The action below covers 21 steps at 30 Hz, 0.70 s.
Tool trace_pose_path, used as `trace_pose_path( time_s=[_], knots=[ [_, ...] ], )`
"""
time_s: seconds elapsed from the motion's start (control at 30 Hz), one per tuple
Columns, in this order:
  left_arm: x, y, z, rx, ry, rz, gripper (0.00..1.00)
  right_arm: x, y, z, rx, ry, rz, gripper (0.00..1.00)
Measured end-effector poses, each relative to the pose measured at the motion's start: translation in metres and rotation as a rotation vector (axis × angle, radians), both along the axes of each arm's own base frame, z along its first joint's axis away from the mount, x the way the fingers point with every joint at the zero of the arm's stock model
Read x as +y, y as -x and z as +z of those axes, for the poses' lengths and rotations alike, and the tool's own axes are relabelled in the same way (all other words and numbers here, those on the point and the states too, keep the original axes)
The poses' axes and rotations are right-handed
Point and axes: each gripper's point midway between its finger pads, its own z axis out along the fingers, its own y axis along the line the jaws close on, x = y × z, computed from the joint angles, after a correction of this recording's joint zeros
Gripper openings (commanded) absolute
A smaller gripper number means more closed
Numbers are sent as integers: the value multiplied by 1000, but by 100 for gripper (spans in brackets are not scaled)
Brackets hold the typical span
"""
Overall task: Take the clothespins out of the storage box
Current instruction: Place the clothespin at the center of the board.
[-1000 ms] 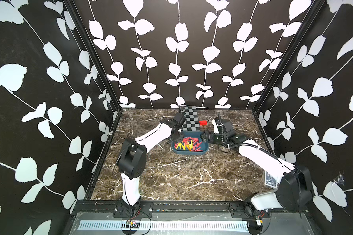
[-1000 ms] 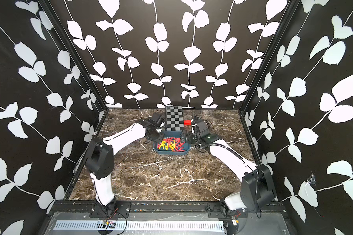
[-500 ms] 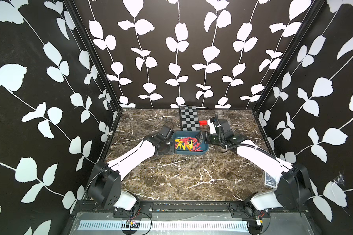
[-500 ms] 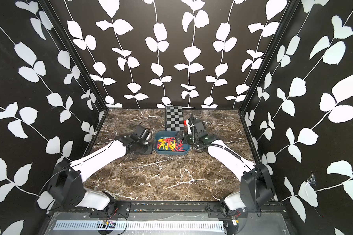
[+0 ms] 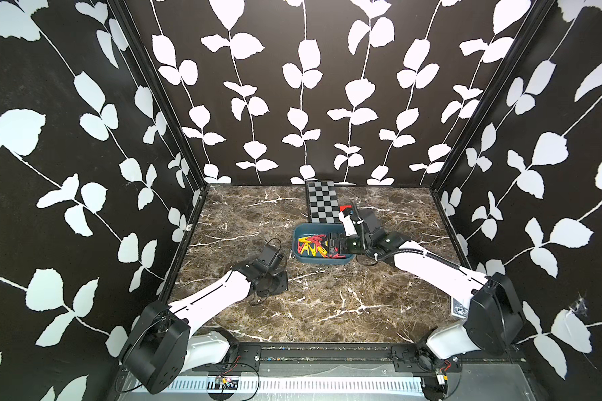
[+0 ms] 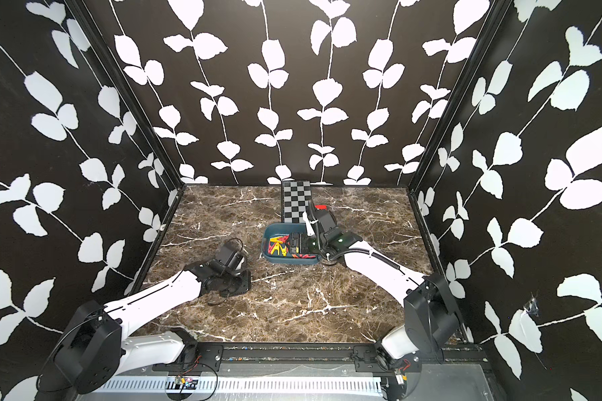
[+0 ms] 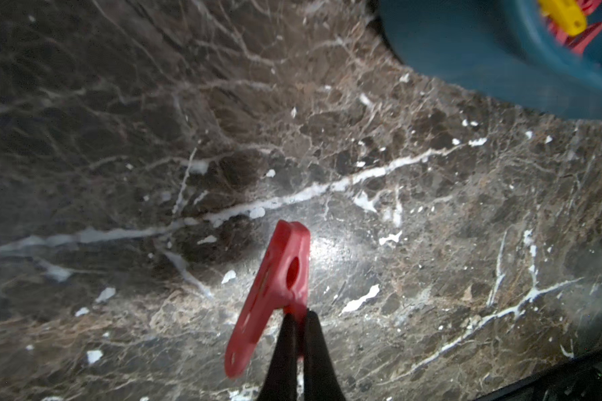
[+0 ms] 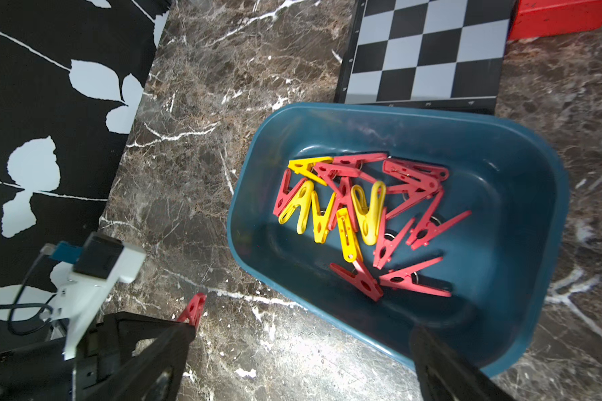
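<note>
The left gripper (image 7: 299,321) is pinched fully together on a red clothespin (image 7: 271,295), gripping it by one leg so that the rest of the clip sticks out ahead of the fingertips, low over the marble table (image 7: 397,208). Whether the clip touches the stone cannot be told. The storage box (image 7: 466,62) lies ahead of this gripper and off to one side, apart from it, so this clip is already out, and the step in hand looks like setting it down. The right gripper (image 8: 301,333) hangs over the near rim of the box with its jaws spread wide and nothing between them. The clothespins (image 8: 358,208), a tangled heap of red and yellow, lie on the box floor ahead of and below its fingertips, with the checkered board (image 8: 428,52) beyond the box. Next, I judge, the left jaws need only part to drop the clip clear of the box. The right must come down onto a single clip at the edge of the heap and close across its narrow body without snagging its neighbours.
</note>
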Motion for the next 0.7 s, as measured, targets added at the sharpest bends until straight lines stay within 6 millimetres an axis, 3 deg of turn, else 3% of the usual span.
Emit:
trace_pose_path(
  time_s=[0.33,0.57,0.7],
  knots=[
    [-12,3,-22,55,40,-21,0,6,5,-3,5,7,18,99],
    [-13,3,-25,57,47,-24,14,6,5,-4,-1,14,13,99],
    [-13,4,-26,59,47,-23,27,6,4,-7,3,24,8,99]
  ],
)
